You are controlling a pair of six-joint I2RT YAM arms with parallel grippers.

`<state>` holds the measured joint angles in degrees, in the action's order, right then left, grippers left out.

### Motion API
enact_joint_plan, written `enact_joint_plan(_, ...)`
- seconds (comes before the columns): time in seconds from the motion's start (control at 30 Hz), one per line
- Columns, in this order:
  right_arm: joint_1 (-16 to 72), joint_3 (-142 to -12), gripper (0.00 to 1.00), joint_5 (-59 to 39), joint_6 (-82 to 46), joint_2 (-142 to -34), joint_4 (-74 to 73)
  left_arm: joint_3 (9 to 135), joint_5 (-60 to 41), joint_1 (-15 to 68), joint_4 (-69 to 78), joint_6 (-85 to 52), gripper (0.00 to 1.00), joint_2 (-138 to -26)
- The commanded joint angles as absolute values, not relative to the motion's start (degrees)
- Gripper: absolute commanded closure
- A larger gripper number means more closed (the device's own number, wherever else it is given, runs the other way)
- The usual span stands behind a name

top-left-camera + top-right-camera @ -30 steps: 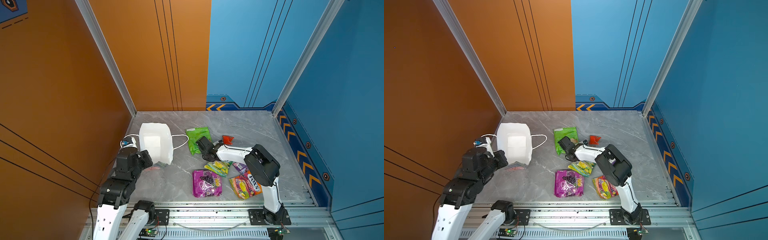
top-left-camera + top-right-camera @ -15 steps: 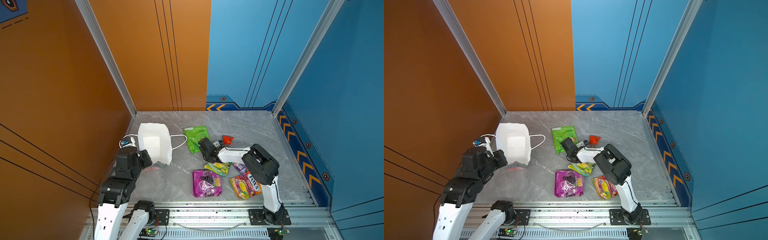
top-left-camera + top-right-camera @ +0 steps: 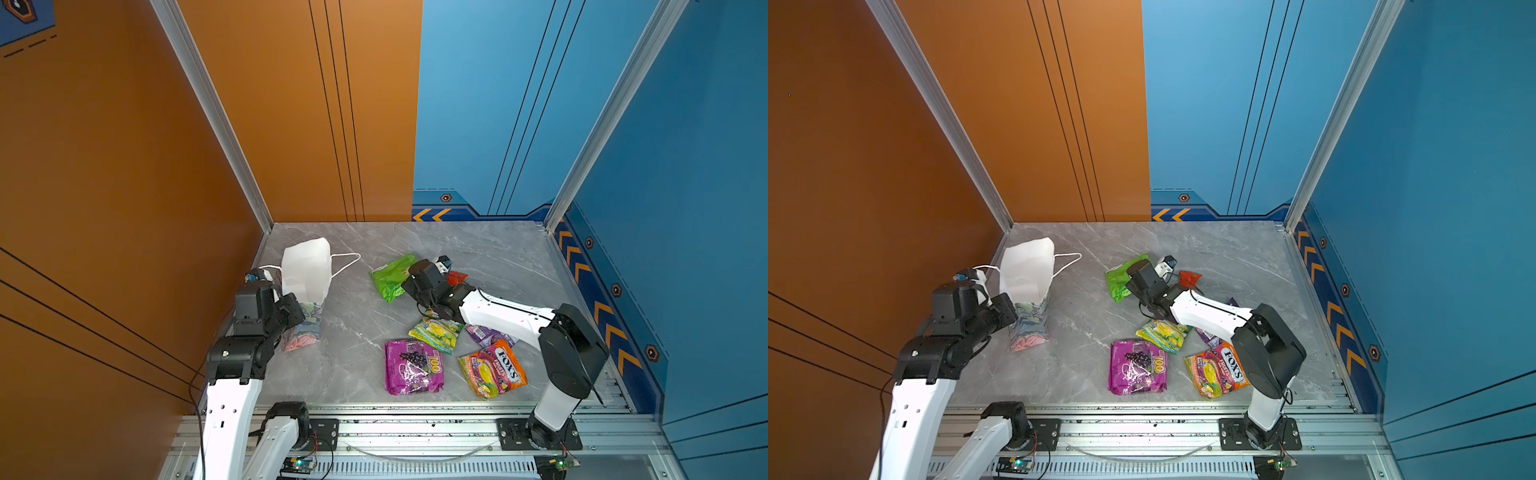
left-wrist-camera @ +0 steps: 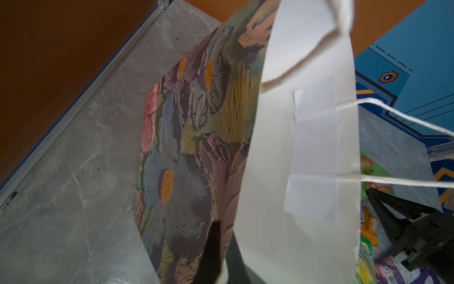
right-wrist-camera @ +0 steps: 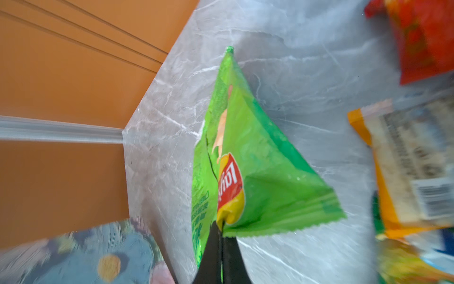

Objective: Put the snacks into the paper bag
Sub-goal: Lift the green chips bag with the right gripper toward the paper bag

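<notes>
One packet grabbed, bag looks empty so far

So the right hand [image 5: 222, 225] has just snapped shut on a corner of the green packet [image 5: 265, 172], over on the counter [image 3: 357, 324] well to the right of the paper bag [image 3: 305, 274]. Meanwhile the left hand [image 4: 222, 255] is clamped on the bag's side wall, propping it open. Carrying it over to the bag is probably next, and the other snacks lie farther from the bag.

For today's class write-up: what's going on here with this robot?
The right pincer is shut on an edge of the crinkly green plastic crisp packet. The left pincer is shut on the wall of the standing floral paper bag. The magenta grape packet, the orange-red FOX'S packet and others lie on the grey marble table.
</notes>
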<state>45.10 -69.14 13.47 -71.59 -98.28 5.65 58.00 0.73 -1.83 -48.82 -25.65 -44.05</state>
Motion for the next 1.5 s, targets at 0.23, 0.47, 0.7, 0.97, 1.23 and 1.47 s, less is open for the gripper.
enact_joint_plan(0.23, 46.0, -67.8, 1.0, 9.8, -52.0, -84.7, 19.0, 71.6, -2.5, 1.7, -53.1, -24.9, 1.0, -53.6)
enact_joint_plan(0.47, 45.6, -63.8, 1.0, 7.4, -47.8, -74.5, 19.7, 81.8, 2.0, 8.0, -59.9, -22.6, 1.0, -64.5)
enact_joint_plan(0.7, 45.6, -63.9, 1.0, 6.2, -43.2, -67.9, 23.3, 87.1, 9.3, 13.3, -60.7, -21.1, 1.0, -70.7)
enact_joint_plan(0.97, 47.7, -69.8, 1.0, 8.2, -37.0, -63.6, 30.3, 84.2, 7.2, 13.8, -59.2, -17.4, 1.0, -71.3)
enact_joint_plan(1.23, 48.3, -86.0, 1.0, 11.9, -31.2, -67.9, 40.0, 81.5, 5.2, 13.6, -57.6, -17.1, 1.0, -70.7)
enact_joint_plan(1.47, 50.1, -103.2, 1.0, 11.5, -27.7, -74.9, 45.2, 79.9, 2.4, 13.8, -56.5, -17.4, 1.0, -70.5)
